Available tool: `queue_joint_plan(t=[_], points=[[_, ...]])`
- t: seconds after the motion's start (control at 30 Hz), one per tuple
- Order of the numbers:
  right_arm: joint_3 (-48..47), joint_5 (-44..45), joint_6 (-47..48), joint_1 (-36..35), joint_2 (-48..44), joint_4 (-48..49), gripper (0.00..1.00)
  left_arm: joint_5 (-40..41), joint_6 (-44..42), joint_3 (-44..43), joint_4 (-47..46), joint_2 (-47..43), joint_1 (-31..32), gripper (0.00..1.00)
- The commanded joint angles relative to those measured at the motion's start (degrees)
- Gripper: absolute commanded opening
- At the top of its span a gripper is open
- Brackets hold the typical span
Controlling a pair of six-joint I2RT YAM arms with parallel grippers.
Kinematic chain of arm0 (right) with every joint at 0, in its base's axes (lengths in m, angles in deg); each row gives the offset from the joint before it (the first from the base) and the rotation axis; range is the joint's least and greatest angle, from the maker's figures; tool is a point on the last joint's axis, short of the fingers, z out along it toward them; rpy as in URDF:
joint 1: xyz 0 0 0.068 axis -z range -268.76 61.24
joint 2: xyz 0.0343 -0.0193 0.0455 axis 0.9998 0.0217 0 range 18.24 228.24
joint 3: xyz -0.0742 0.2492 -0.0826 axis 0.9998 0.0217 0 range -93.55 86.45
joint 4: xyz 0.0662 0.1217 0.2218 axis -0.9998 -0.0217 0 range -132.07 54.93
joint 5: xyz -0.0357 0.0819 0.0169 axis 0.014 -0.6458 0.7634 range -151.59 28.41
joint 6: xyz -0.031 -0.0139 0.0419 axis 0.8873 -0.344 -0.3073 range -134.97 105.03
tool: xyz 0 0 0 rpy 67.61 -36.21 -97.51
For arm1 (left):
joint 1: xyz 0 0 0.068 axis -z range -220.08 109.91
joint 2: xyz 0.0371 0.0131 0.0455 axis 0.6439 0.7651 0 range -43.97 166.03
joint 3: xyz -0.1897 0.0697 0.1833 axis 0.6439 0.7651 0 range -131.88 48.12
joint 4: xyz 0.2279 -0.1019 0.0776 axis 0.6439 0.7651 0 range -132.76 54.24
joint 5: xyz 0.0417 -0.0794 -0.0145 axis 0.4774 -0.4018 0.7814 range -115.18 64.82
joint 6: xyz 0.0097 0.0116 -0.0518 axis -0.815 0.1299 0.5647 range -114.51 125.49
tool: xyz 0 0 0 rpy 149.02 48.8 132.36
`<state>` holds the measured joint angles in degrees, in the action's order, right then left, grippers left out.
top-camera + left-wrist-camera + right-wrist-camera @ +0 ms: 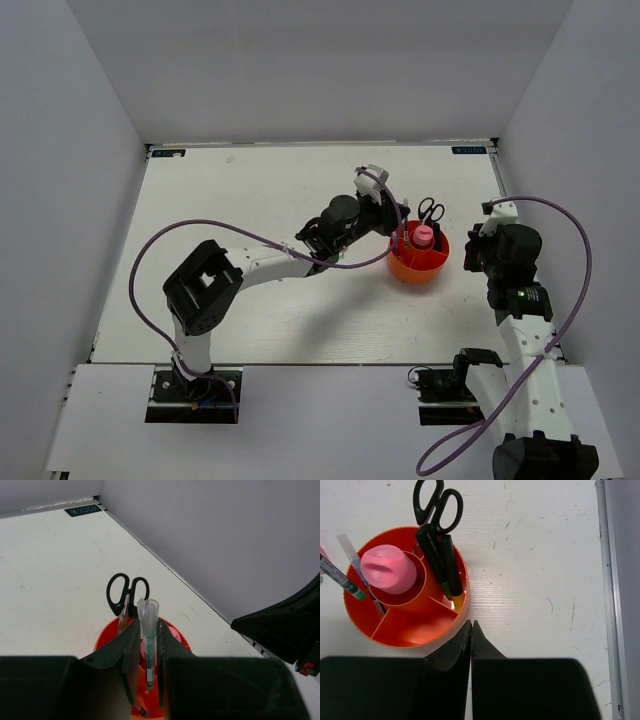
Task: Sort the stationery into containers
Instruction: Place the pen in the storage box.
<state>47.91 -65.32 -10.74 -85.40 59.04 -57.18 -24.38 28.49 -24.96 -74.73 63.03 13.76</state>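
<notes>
1. Left fingers are clamped on a slim pen with a clear cap and a greenish band, and they're holding it upright right over the orange-red cup.
2. From the right wrist, that pen's green tip points down at the outer compartment on the left of the view. How deep it sits, I can't tell.
3. Right fingers are pressed flat together with nothing between them. Their tips hang just beside the cup's rim, and I can't tell whether they touch it.
4. Over to the cup itself: it stands on the white worktop between the two arms, a round centre well ringed by divided sections.
5. Pink tube sits in that centre well, standing up and filling most of it.
6. Black-handled scissors are in blades-down at the far side, with the handles sticking out above the rim.
7. Right beside them, two dark markers lean together in the outer ring, one green-tipped and one yellow-tipped.
8. A thin clear pen leans in the left section, close to the held one.
9. The nearest section, just in front of the right fingers, shows bare orange floor.
</notes>
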Motion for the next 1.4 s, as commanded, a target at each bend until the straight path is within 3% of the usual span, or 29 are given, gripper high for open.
queue_joint_plan(t=[0.0,0.33,0.47,0.5,0.6,0.73,0.8,0.9,0.93,1.07,1.13,1.23,1.27,1.37], points=[[0.2,0.7,-0.5,0.2,-0.9,2.3,0.00,1.4,1.4,1.7,-2.6,0.0,-0.2,0.00],[0.5,0.6,-0.5,0.2,-0.8,2.5,0.00,1.3,2.0,5.1,-3.5,1.0,0.0,0.00],[0.3,0.7,-0.5,0.2,-0.8,2.5,0.00,1.2,2.0,4.8,-1.9,1.5,0.2,0.24],[0.5,0.7,-0.5,0.4,-0.8,2.5,0.00,1.0,2.1,4.8,-1.7,1.7,0.4,0.37],[0.5,0.6,-0.5,0.3,-0.9,2.5,0.00,1.3,1.8,4.8,-1.2,2.0,0.6,0.55],[0.5,0.5,-0.4,0.4,-1.0,2.4,0.00,1.5,1.6,4.5,-0.2,2.1,1.3,0.62],[0.6,0.2,-0.1,0.4,-1.0,2.3,0.00,1.3,1.3,4.6,-0.1,1.7,1.4,0.62],[0.5,-0.1,0.8,0.5,-1.3,2.3,0.16,0.6,-0.3,3.6,2.7,-1.2,1.4,0.62],[0.4,-0.4,1.3,0.6,-1.2,2.2,0.27,0.4,-0.9,3.6,3.2,-1.9,1.4,0.62],[-0.7,-5.2,3.9,0.6,-1.2,1.2,0.50,-0.7,-6.4,4.2,12.1,-12.0,2.0,0.58],[-1.4,-13.0,7.5,0.6,-0.5,-1.1,0.69,-0.7,-8.1,6.4,15.9,-15.8,1.8,0.47],[-4.4,-27.1,14.1,0.1,3.0,-3.7,0.69,-0.4,-10.0,10.4,27.7,-27.9,0.6,0.25],[-7.1,-29.6,15.4,0.0,4.4,-6.1,0.59,0.2,-9.5,10.9,35.1,-29.8,0.0,0.15],[-17.2,-38.7,16.0,-0.9,14.0,-14.5,0.47,-0.3,-7.2,11.6,53.9,-37.4,-4.4,0.09]])
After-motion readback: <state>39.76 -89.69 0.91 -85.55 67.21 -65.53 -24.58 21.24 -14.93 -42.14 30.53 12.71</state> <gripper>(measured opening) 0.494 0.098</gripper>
